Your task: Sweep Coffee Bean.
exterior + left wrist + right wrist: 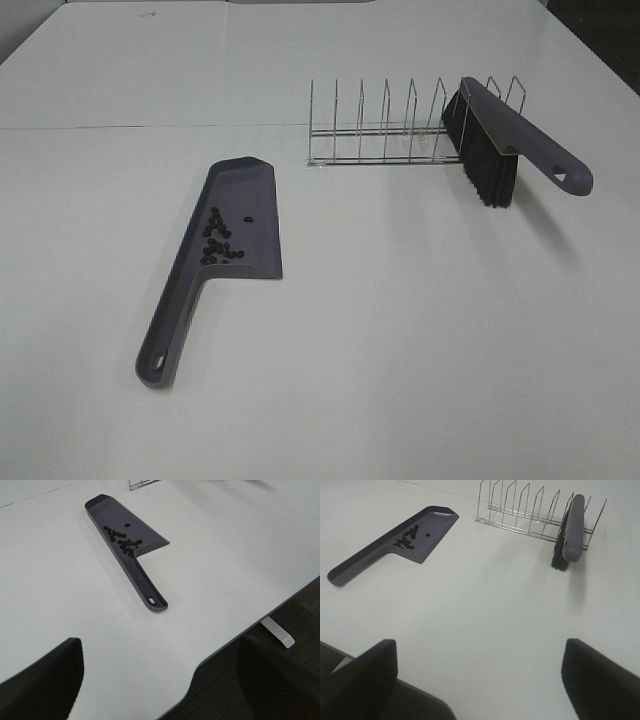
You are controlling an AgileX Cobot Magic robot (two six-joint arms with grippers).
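A grey-purple dustpan (235, 215) lies flat on the white table, handle toward the front. Several tiny dark coffee beans (218, 243) lie in its blade near the handle side. The pan also shows in the left wrist view (131, 540) with the beans (124, 540), and in the right wrist view (395, 542) with the beans (407, 538). A grey brush (505, 140) with black bristles rests in the wire rack. Both grippers are out of the exterior view. My left gripper (165, 680) and right gripper (480, 680) are open, empty, far back from the pan.
A wire rack (400, 125) stands at the back right of the table and holds the brush; it shows in the right wrist view (530, 510). The table's front edge (240, 635) and dark floor show in the left wrist view.
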